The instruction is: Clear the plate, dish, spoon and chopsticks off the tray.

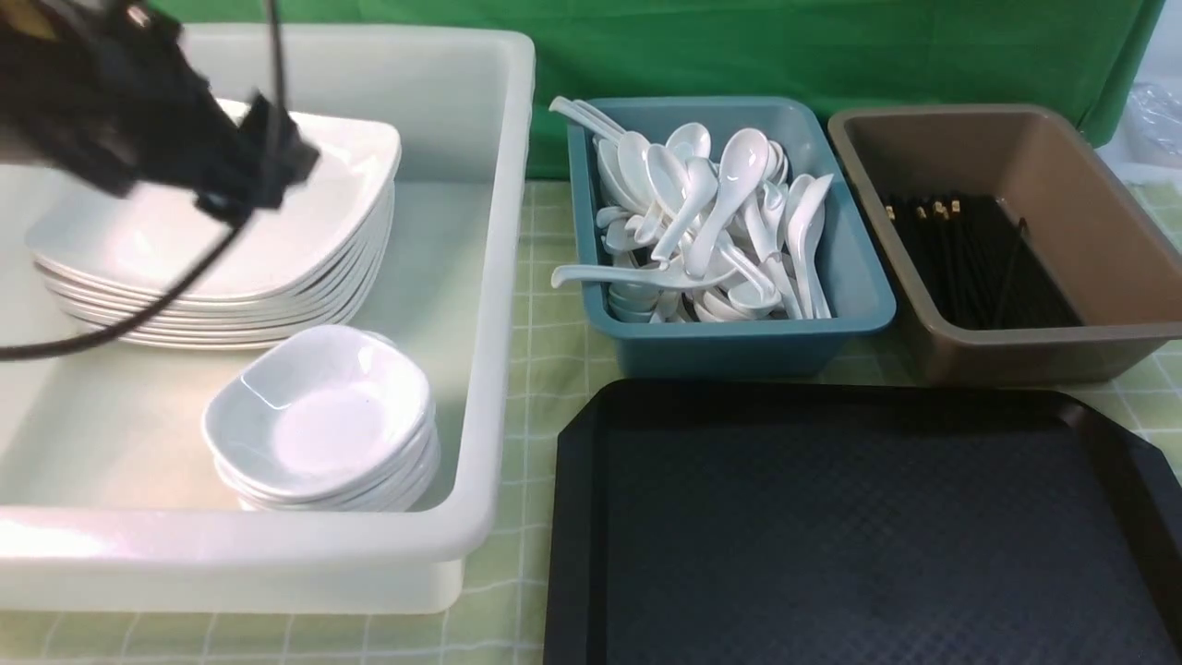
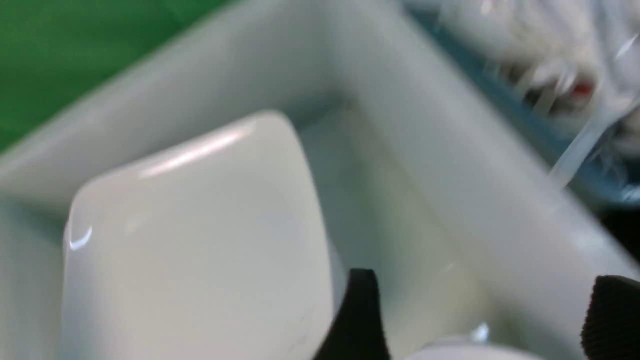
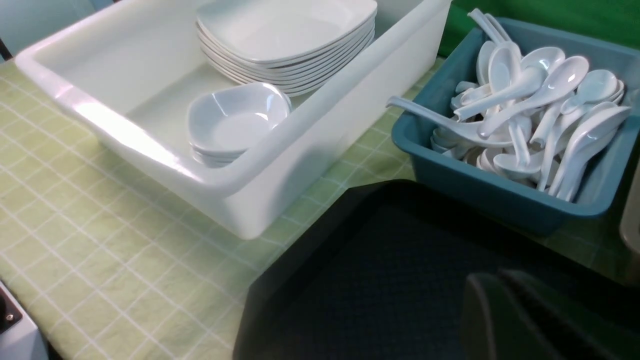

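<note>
- The tray (image 1: 859,526) lies bare in front of the teal bin (image 1: 739,346) and brown bin (image 1: 1016,356).
- The plate (image 1: 277,231) tops a stack inside the white bin (image 1: 489,277), beside the tray.
- Spoons (image 1: 711,212) fill the teal bin; chopsticks (image 1: 970,259) lie in the brown bin.
- The left gripper (image 2: 480,320) hovers above the plate, fingers spread, holding nothing.
- The right gripper (image 3: 505,320) sits over the tray, fingers together, empty.
</note>
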Controlling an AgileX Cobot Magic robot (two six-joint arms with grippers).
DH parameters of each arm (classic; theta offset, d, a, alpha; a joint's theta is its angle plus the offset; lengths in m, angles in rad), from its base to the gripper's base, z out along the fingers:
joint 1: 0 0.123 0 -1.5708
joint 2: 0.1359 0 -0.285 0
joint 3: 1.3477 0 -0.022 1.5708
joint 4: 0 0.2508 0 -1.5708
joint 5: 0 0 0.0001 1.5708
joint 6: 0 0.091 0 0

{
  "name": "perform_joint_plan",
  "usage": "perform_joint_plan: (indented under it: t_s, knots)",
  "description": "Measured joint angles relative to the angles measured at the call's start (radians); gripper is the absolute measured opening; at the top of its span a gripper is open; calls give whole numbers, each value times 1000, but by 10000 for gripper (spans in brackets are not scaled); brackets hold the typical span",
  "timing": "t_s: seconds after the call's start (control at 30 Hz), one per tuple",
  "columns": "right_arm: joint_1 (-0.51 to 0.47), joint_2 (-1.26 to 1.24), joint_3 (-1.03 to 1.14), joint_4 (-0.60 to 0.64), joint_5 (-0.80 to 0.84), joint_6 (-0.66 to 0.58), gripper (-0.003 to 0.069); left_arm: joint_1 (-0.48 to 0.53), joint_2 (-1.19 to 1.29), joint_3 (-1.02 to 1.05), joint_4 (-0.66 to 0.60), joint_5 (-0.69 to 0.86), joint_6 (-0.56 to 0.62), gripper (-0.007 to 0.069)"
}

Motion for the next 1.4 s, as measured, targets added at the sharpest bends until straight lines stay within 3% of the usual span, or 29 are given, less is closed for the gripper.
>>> perform_joint_plan:
  t_s: [0.03, 0.07, 0.1, 0.13, 0.23, 0.3, 0.57, 1.03, 1.2, 1.3, 1.33, 1.4]
  knots:
    - [0, 0, 0, 0, 0, 0, 46, -21, -62, 27, -17, -27, -1, 412]
    - [0, 0, 0, 0, 0, 0, 46, -25, -75, 39, -23, -40, -2, 397]
    - [0, 0, 0, 0, 0, 0, 54, -62, -172, 95, -44, -89, -2, 258]
    - [0, 0, 0, 0, 0, 0, 57, -84, -229, 133, -52, -118, -2, 169]
    - [0, 0, 0, 1, 0, 1, 69, -130, -356, 239, -70, -192, 1, 43]
    - [0, 0, 0, 1, -1, 2, 76, -151, -428, 318, -78, -243, 1, 17]
    - [0, 0, 0, 1, -4, 3, 90, -158, -598, 514, -95, -328, 1, 11]
    - [-14, 0, 0, 4, -6, 3, 125, -158, -609, 593, -90, -330, 1, 11]
    - [-187, -17, 24, 28, -18, -27, 92, -158, -609, 596, -90, -321, 1, 11]
    - [-368, -84, 125, 102, -88, -177, 27, -158, -609, 600, -90, -317, 1, 11]
    - [-368, -90, 125, 106, -88, -188, 26, -158, -609, 600, -90, -317, 1, 11]
    - [-535, -171, 281, 158, -237, -309, 17, -158, -609, 601, -90, -316, 1, 11]
